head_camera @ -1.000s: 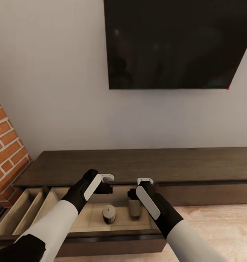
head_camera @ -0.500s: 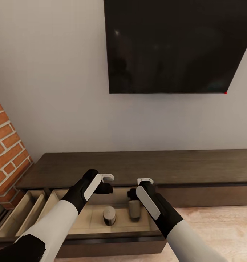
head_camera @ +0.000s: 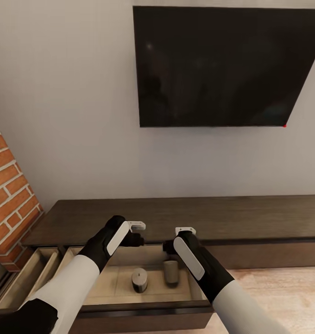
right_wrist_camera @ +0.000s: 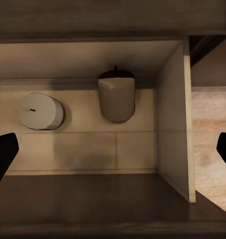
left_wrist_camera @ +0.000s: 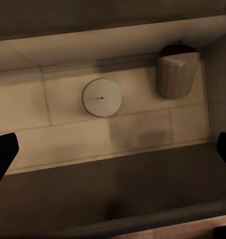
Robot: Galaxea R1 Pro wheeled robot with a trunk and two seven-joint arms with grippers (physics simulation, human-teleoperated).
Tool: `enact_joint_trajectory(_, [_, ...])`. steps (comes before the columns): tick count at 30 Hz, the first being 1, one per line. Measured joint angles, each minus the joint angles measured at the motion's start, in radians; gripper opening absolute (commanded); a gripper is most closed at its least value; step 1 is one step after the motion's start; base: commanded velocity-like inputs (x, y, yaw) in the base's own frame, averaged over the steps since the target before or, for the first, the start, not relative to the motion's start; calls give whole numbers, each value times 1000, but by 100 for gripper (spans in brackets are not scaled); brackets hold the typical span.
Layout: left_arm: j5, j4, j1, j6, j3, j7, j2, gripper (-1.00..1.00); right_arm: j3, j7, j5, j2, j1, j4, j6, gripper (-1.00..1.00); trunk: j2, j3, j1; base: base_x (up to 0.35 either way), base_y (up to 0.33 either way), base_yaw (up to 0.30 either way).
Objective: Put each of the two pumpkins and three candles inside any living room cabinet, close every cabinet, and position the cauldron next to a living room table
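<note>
Candles: two in the pulled-out cabinet (head_camera: 176,218) drawer (head_camera: 194,290), one candle (head_camera: 139,279) standing upright mid-floor with wick up, other candle (head_camera: 171,272) lying on its side near the right wall. Left tool (head_camera: 138,239) and right tool (head_camera: 166,246) hovering above, both spread wide, pinching nothing.

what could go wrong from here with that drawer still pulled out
The open drawer holds two candles, and both open grippers, left and right, hover above them. Pushing the drawer shut quickly might tip a candle. A neighbouring drawer also stands open and might get forgotten.
</note>
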Motion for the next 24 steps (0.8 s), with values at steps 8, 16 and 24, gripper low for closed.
enact_joint_trajectory(8, [1, 0, 0, 0, 0, 1, -1, 100, 0, 0, 0, 0, 0, -1, 0, 100, 56, 36, -31, 0, 0, 0])
enact_joint_trajectory(16, [1, 0, 0, 0, 0, 0, -1, 100, 0, 0, 0, 0, 0, -1, 0, 100, 112, 64, -61, -118, 0, 0])
enact_joint_trajectory(24, [1, -1, 0, 0, 0, 0, -1, 100, 0, 0, 0, 0, 0, -1, 0, 100, 168, 89, -92, -30, 0, 0])
